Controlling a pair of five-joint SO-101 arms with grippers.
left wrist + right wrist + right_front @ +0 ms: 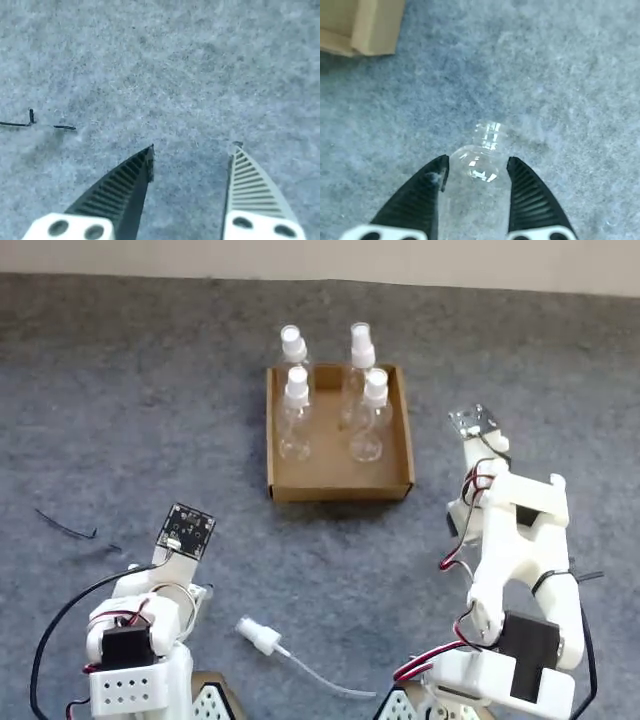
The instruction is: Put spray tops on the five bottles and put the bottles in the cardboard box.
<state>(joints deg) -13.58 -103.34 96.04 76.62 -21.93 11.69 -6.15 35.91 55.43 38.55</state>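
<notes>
The brown cardboard box (338, 487) sat on the grey felt-covered worktop (120, 390). Four capped clear plastic bottles (295, 425) stood upright in it, each with a white spray top. A loose white spray top with dip tube (258, 634) lay between the arm bases, well apart from the box. The right claw (477, 165) was clamped on an uncapped clear plastic bottle (485, 145); whether this rested on the felt was unclear. The left claw (193, 146) was spread apart over felt, near a thin black wire scrap (15, 123).
</notes>
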